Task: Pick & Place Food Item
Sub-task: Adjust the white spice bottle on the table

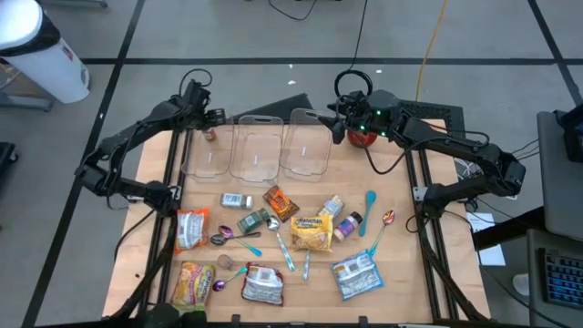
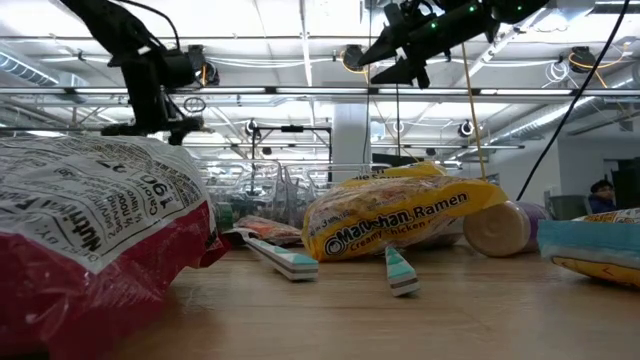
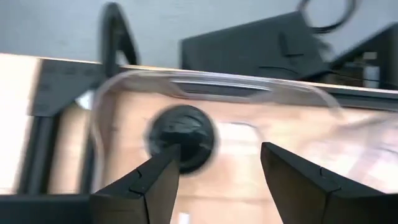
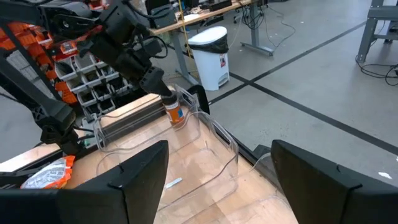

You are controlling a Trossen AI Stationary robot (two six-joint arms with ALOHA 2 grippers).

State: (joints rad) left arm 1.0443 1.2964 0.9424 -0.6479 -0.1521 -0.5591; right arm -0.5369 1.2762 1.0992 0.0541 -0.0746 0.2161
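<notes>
A small orange jar (image 4: 175,113) with a dark lid (image 3: 181,138) stands upright at the far left corner of the left clear container (image 1: 205,155). My left gripper (image 1: 211,120) hangs just above it, pointing steeply down. Its fingers are open (image 3: 217,155) and nothing is between them; the lid shows beyond one fingertip. My right gripper (image 1: 341,123) is held high and level over the table's far side, beside the right container (image 1: 307,146). It is open (image 4: 217,155) and holds nothing.
Three clear containers stand in a row along the far side, the middle one (image 1: 256,150) between the other two. On the near half lie a yellow ramen pack (image 1: 311,232), several snack packets, small jars and spoons. A red round object (image 1: 363,138) sits under the right arm.
</notes>
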